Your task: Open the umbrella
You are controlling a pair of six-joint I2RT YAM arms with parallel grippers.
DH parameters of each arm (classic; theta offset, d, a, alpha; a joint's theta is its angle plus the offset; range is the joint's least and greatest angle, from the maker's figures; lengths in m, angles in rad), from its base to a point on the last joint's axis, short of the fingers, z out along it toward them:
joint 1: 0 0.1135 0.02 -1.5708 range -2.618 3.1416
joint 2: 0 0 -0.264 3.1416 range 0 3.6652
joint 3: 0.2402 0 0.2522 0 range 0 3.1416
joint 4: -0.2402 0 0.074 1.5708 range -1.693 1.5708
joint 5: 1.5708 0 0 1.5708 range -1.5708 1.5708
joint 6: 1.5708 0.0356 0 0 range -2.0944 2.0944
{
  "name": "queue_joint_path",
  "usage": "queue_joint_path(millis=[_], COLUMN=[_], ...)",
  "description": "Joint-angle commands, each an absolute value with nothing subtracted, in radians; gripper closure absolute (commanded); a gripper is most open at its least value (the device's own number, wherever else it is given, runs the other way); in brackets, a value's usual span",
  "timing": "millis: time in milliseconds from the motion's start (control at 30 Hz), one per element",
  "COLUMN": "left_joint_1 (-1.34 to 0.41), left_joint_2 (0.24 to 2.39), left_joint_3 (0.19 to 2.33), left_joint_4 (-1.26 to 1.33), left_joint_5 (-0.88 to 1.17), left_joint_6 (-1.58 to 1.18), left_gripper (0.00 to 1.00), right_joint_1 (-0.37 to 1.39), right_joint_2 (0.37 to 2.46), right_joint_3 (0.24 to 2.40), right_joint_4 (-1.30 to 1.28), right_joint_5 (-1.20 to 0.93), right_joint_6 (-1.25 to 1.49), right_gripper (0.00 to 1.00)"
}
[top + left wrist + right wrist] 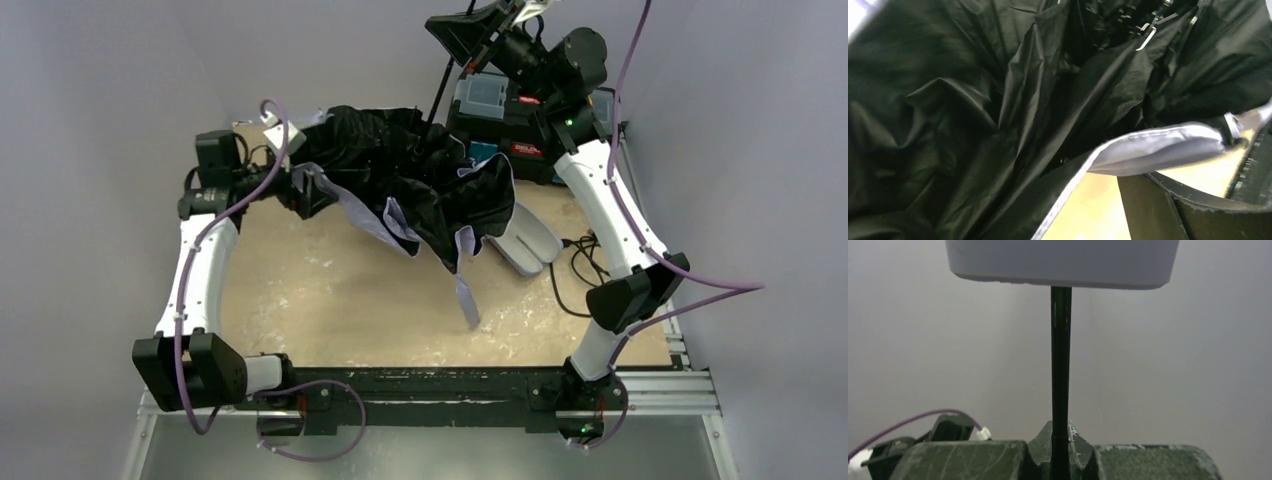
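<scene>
Right jaws clamp the shaft (1061, 355) short of the handle (1063, 262), anchoring it. Left jaws sit buried in the slack canopy (400, 180) — they're almost fully open — probably to spread it.

The overhead camera is looking down from behind; wrist cameras are peering closely beyond the left pincer (305, 195) and the right pincer (1060, 450), sharing the umbrella (400, 170)

Red labels (527, 149) on the dark equipment case (490, 125) at the table's far edge carry lettering too small to read. No other text is legible.
</scene>
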State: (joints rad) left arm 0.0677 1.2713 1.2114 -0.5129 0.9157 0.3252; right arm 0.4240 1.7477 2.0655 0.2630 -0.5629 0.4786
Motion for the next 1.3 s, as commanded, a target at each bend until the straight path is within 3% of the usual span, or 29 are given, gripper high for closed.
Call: queue_joint_path(millis=[0,267,467,700,967,1133,1267], left_joint_1=[0.134,0.133,0.143,0.256,0.313,0.313,0.278], left_joint_2=[1.261,1.238,1.214,1.190,1.202,1.268,1.236], left_joint_3=[1.398,1.463,1.457,1.237,1.385,1.599,1.600], left_joint_4=[-0.687,-0.658,-1.058,-1.140,-1.035,-0.987,-0.837], left_joint_5=[0.958,0.987,0.770,0.473,0.569,0.744,0.881], left_joint_6=[0.507,0.464,0.854,0.990,0.707,0.482,0.365], left_gripper=[0.01,0.00,0.00,0.00,0.00,0.00,0.00], right_joint_1=[0.439,0.465,0.459,0.458,0.470,0.490,0.518], right_joint_2=[1.712,1.642,1.607,1.558,1.486,1.472,1.496], right_joint_3=[2.056,1.929,1.904,1.812,1.642,1.660,1.619], right_joint_4=[0.323,0.308,0.329,0.282,0.254,0.285,0.240], right_joint_5=[-0.656,-0.619,-0.539,-0.418,-0.564,-0.595,-0.610], right_joint_6=[0.388,0.199,0.143,0.092,0.094,0.114,0.067], right_gripper=[1.00,1.00,1.00,1.00,1.00,1.00,1.00])
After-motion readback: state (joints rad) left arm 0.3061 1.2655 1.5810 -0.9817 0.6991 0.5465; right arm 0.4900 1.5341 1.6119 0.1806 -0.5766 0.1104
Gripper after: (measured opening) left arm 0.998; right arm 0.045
